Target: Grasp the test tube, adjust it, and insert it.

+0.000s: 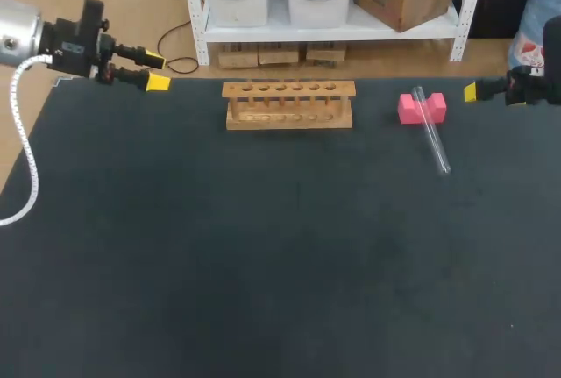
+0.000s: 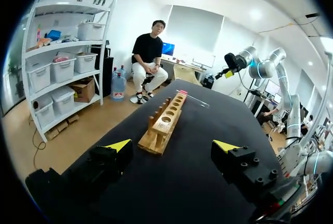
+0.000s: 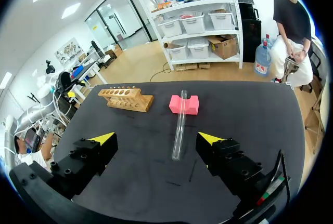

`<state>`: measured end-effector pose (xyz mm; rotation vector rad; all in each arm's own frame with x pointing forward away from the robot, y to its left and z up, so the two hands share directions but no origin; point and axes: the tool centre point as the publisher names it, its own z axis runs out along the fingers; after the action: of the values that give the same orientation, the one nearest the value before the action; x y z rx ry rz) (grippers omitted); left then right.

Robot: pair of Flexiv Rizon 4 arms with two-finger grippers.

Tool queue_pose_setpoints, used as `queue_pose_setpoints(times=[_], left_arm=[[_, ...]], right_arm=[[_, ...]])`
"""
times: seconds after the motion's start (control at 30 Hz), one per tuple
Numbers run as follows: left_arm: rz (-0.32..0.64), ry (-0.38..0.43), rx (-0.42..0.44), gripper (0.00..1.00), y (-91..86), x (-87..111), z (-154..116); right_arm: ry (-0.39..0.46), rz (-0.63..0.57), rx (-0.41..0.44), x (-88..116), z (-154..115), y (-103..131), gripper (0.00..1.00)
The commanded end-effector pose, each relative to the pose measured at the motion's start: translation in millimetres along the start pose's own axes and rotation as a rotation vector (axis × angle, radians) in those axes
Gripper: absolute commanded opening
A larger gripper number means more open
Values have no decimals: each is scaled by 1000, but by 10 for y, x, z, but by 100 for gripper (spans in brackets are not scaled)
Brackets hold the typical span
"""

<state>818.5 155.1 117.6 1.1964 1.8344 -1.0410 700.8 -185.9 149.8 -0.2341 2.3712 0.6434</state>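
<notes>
Nothing of the task is done yet, by our reading: the test tube (image 1: pixel 431 131) lies slanted, one end in the notch of the pink block (image 1: pixel 408 110), the other on the counter (image 1: pixel 263 264), well apart from the wooden rack (image 1: pixel 289 103), whose holes all show empty. The left end effector (image 2: pixel 171 145) hangs wide and empty at the counter's corner, looking along the rack; the right end effector (image 3: pixel 156 136), also wide and empty, has the tube lying ahead of it. Grasping, adjusting and inserting are all left.
</notes>
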Motion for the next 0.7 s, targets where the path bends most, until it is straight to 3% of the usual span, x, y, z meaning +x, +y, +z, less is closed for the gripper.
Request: queue_pose_setpoints(times=[0.03, 0.53, 0.7], left_arm=[[-12, 7, 61, 100, 45, -20, 35], [-10, 9, 84, 100, 32, -27, 26], [-10, 9, 84, 100, 32, -27, 26]], right_arm=[[0, 0, 6, 4, -6, 10, 100], [0, 0, 6, 4, -6, 10, 100], [-5, -38, 116, -59, -50, -66, 100]])
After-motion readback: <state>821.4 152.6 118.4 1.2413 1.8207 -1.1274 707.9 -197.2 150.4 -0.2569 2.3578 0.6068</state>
